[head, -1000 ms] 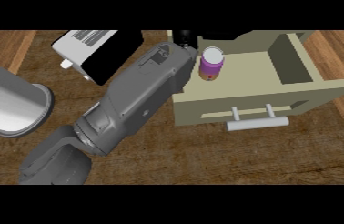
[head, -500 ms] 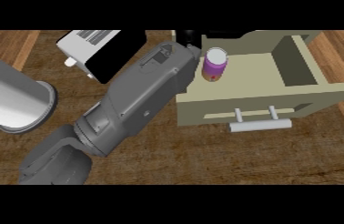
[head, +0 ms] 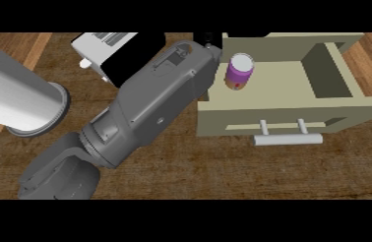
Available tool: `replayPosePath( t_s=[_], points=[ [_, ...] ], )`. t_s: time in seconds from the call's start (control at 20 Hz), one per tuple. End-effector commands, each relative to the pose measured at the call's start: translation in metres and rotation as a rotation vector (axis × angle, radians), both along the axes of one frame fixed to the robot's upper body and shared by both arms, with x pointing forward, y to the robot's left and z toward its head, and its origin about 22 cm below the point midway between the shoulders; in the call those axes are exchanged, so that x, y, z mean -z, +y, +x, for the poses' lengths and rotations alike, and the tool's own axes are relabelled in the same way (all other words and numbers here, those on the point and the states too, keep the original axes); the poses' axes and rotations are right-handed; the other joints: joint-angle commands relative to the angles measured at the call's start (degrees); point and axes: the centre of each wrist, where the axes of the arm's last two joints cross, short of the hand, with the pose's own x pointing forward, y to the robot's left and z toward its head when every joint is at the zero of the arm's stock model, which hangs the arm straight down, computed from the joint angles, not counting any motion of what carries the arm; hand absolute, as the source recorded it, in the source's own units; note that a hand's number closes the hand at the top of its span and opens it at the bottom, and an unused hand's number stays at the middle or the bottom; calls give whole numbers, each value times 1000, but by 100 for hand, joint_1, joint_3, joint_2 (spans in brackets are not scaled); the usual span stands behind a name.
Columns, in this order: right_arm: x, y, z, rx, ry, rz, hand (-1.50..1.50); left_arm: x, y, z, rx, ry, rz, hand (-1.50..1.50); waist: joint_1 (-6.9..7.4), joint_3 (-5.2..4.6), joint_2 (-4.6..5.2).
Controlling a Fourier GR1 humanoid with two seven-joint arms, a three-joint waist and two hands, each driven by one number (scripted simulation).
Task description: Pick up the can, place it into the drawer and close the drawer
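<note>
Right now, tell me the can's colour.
The can is purple with a pale lid, standing inside the open drawer; the head view shows it.

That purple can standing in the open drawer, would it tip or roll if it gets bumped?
The purple can stands upright and looks taller than wide, so a bump near its top would probably tip it. On its side, its round body would likely roll until the drawer walls stop it. It looks rigid.

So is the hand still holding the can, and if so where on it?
Cannot be told. The can stands upright inside the open drawer; the left hand, mostly hidden past the forearm, shows only black bits left of the can, contact unseen.
</note>
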Motion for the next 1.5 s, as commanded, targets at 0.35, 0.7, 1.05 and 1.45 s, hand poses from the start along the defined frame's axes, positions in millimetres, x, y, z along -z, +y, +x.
replayPosePath(
  t_s=[0.35, 0.7, 1.05, 1.45],
  points=[
    [16, 70, 87, 52, -49, -225, -150, 5, 2, -2, -15, 35, -5, -150, 277, -6, -66],
    [38, 75, 140, 56, -1, -431, -150, 14, 37, 7, -31, 43, 18, -150, 367, -7, -97],
    [64, 109, 183, 71, 12, -661, -150, 8, 50, 6, -59, 31, 19, -150, 384, -8, -99],
    [136, 104, 211, 144, 77, -699, -150, -21, 81, 7, -60, 50, 19, -150, 358, 1, -84]
  ],
)
